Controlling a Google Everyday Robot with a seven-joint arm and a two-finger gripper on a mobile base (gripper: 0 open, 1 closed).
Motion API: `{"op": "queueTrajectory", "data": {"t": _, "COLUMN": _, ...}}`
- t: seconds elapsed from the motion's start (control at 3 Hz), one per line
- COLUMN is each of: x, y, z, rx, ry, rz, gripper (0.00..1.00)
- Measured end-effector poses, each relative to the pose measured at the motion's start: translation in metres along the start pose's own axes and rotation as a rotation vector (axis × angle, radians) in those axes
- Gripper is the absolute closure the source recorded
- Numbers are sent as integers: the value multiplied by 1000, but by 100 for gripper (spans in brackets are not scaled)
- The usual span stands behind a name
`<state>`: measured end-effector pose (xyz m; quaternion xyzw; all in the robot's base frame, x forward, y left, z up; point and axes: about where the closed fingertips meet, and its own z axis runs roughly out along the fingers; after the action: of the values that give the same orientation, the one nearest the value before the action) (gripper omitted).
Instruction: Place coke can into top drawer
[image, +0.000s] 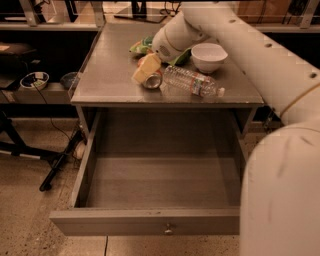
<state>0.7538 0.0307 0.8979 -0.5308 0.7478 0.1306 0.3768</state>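
The coke can (153, 81) lies on its side on the grey cabinet top (107, 75), its silver end towards me. My gripper (146, 70) is down on the can from above and the upper right, touching or right against it. The top drawer (145, 223) stands pulled wide open below the top. Its inside is empty and its small round knob (168, 230) shows on the front panel. The can is well behind and above the drawer's opening.
A clear water bottle (192, 81) lies just right of the can. A white bowl (209, 56) stands behind the bottle. A green snack bag (141, 46) lies behind the gripper. My arm (280, 190) fills the right side. A low shelf with small bowls (34, 80) is at the left.
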Motion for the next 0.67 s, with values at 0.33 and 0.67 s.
{"op": "queueTrajectory", "data": {"t": 0.33, "x": -5, "y": -9, "z": 17, "rx": 11, "ry": -4, "rz": 40, "gripper": 0}}
{"op": "queueTrajectory", "data": {"t": 0.67, "x": -2, "y": -16, "z": 37, "rx": 12, "ry": 12, "rz": 95, "gripper": 0}}
